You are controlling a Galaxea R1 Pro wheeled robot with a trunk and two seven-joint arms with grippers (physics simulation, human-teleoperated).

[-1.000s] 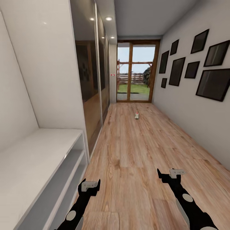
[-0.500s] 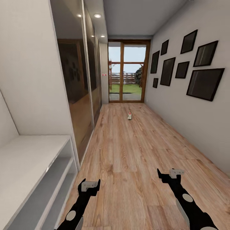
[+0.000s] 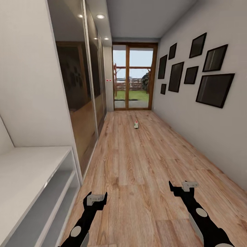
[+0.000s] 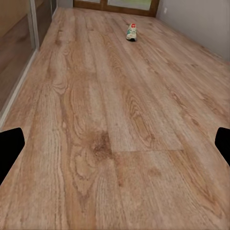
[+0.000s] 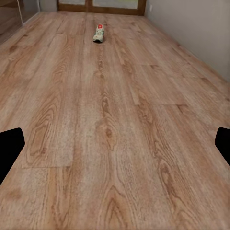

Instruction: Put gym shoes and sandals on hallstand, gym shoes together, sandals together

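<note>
Wood planks in a light brown, with clear grain, make up the corridor floor [image 3: 137, 164], which runs straight ahead in the head view to a glazed door [image 3: 132, 77] with a wooden frame and a green garden behind it. Dark framed pictures [image 3: 214, 90] hang on the pale wall at one side, and mirrored sliding panels [image 3: 77, 99] line the other. Nearest the camera, low on that side, stands the white shoe rack [image 3: 37, 181] with its flat top and open shelves. One gym shoe [image 3: 136, 124] lies far down the floor, well apart from the rack. Both arms reach forward low over the planks: the left pincer [image 3: 96, 198] and the right pincer [image 3: 185, 186] are spread wide and hold nothing. From the left wrist view, the shoe [image 4: 132, 32] sits far off on bare boards. From the right wrist view, the same shoe [image 5: 98, 33] lies far ahead, near the door.
</note>
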